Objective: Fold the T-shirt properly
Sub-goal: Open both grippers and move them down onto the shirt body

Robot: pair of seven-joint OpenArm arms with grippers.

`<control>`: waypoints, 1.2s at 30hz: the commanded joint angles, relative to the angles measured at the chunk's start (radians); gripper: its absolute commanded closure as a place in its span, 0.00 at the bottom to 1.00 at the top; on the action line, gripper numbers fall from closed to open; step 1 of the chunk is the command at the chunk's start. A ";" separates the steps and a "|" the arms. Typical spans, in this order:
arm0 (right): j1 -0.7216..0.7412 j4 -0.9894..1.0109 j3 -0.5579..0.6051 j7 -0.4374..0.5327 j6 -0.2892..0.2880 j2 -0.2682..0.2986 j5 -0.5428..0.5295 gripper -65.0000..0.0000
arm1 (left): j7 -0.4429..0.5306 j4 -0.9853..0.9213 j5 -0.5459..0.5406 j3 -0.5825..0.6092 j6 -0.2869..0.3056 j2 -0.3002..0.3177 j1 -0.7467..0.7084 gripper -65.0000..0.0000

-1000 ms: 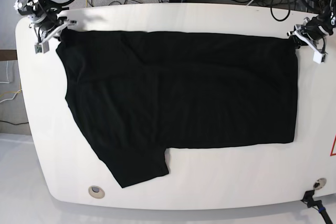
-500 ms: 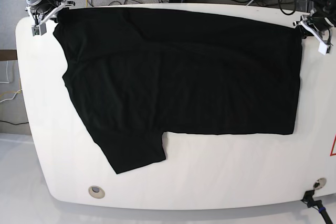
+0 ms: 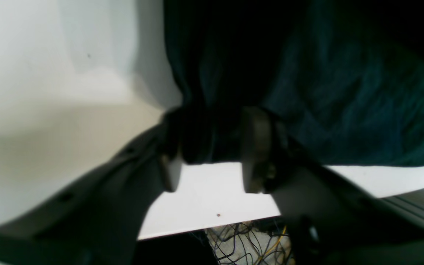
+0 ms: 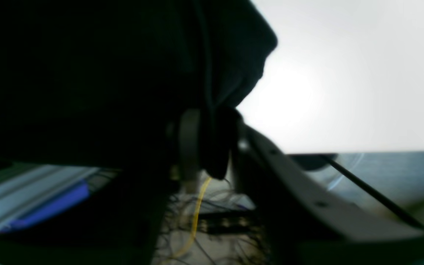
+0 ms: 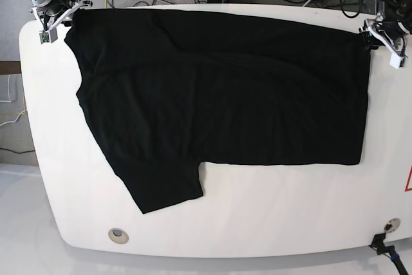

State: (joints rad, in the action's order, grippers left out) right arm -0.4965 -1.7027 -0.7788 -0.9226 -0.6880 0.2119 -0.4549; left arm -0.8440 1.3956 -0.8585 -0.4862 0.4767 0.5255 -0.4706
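**A:** Once both arms had drawn its near edge back, where did the T-shirt lie?

**B:** It lay flat and plain side up on the white table. Its top edge had gone from well inside the table to the near rim, and one sleeve pointed toward the far side.

**A:** And the pincers?

**B:** The left gripper had spread. Its wrist view showed the fingers apart, with bare table between them and the hem lying slack in the gap. The right gripper stood narrower, with a fold of cloth between its fingers. I could not tell whether it was pinching that fold.

**A:** What did that mean?

**B:** I judged the spreading pull finished and the release under way. The folding proper was not yet begun.
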 commanded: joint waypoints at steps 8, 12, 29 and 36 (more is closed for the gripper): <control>0.042 -0.184 -0.003 0.010 0.000 0.017 -0.003 0.49 | -0.054 0.196 0.074 -0.018 -0.026 0.014 -0.010 0.59; 0.083 -0.224 -0.001 -0.002 -0.003 0.024 -0.003 0.49 | -0.054 0.340 0.074 -0.030 -0.028 0.014 0.023 0.59; 0.513 -0.112 0.180 -0.108 0.001 0.025 0.129 0.48 | -0.048 0.316 0.335 0.172 -0.026 -0.098 0.471 0.59; 0.721 0.180 0.270 0.004 -0.003 0.030 0.255 0.48 | 0.004 0.069 0.341 0.200 -0.026 -0.118 0.651 0.59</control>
State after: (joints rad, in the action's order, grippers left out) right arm 0.1783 -1.5635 -0.5137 -0.9554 -0.6891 0.2249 -0.2062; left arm -0.8619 1.4914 -0.5117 -0.2848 0.4534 0.3878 0.1585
